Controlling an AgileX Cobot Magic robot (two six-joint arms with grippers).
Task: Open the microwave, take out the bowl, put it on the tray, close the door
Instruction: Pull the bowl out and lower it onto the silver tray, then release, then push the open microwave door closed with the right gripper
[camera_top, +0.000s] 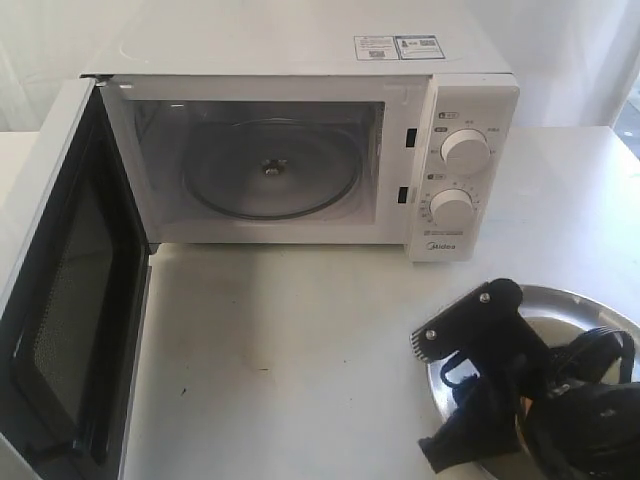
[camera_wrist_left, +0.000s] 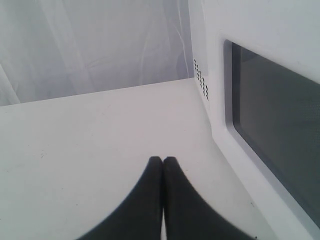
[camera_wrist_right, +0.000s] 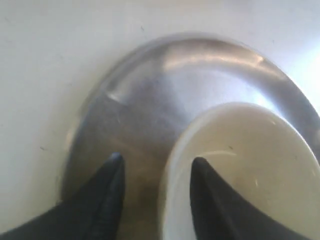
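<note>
The white microwave (camera_top: 460, 120) stands at the back with its door (camera_top: 70, 300) swung wide open to the left. Its cavity holds only the glass turntable (camera_top: 268, 170). The steel tray (camera_top: 590, 300) lies at the front right, mostly covered by my right arm (camera_top: 500, 370). In the right wrist view the cream bowl (camera_wrist_right: 250, 160) rests on the tray (camera_wrist_right: 150, 90). My right gripper (camera_wrist_right: 157, 160) is open, with one finger inside the bowl and the other outside its rim. My left gripper (camera_wrist_left: 163, 159) is shut and empty, high over the table beside the door's outer face (camera_wrist_left: 270, 120).
Bare white tabletop (camera_top: 290, 340) stretches between the open door and the tray. A white curtain (camera_wrist_left: 90, 45) hangs behind the table. The open door juts toward the front left edge.
</note>
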